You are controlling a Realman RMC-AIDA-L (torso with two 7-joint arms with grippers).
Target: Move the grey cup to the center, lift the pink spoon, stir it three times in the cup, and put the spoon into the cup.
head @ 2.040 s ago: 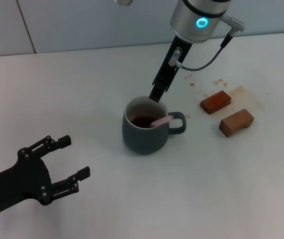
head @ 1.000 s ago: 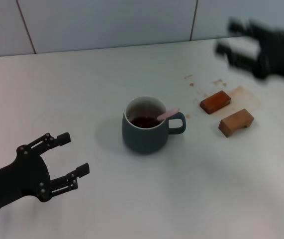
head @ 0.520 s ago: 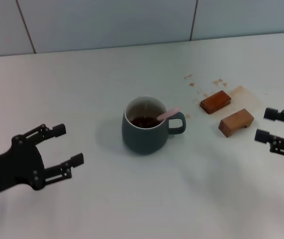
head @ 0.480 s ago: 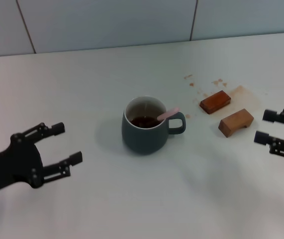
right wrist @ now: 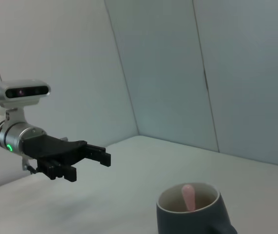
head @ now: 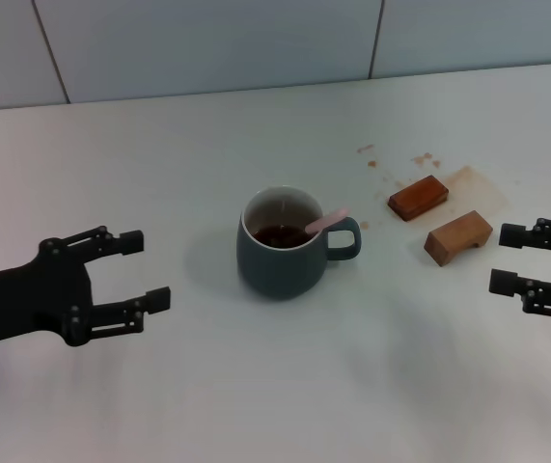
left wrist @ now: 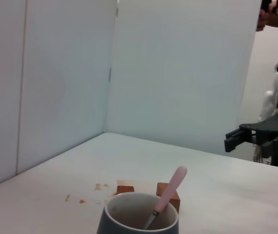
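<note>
Both jaws stand open and empty, left gripper (head: 145, 270) and right gripper (head: 505, 258) well apart from the grey cup (head: 281, 243) between them, while both wrist views show the pink spoon (left wrist: 167, 196) reaching inside it.

Grey cup (head: 282, 253): ceramic look, matt blue-grey outside, smooth glossy white inside, dark brown liquid with a slight sheen. Pink spoon (head: 325, 223) leaning in the cup: handle smooth pale pink, plastic-like; the stem low inside the cup looks like silver metal in the left wrist view. Two wooden blocks (head: 457, 236) right of the cup: brown, matt, bare wood; the farther one redder. Table (head: 256, 386): white, smooth, matt, with brown stains beyond the blocks. Left gripper (head: 145, 272) and right gripper (head: 502, 258): black, matt, hard plastic or metal.
</note>
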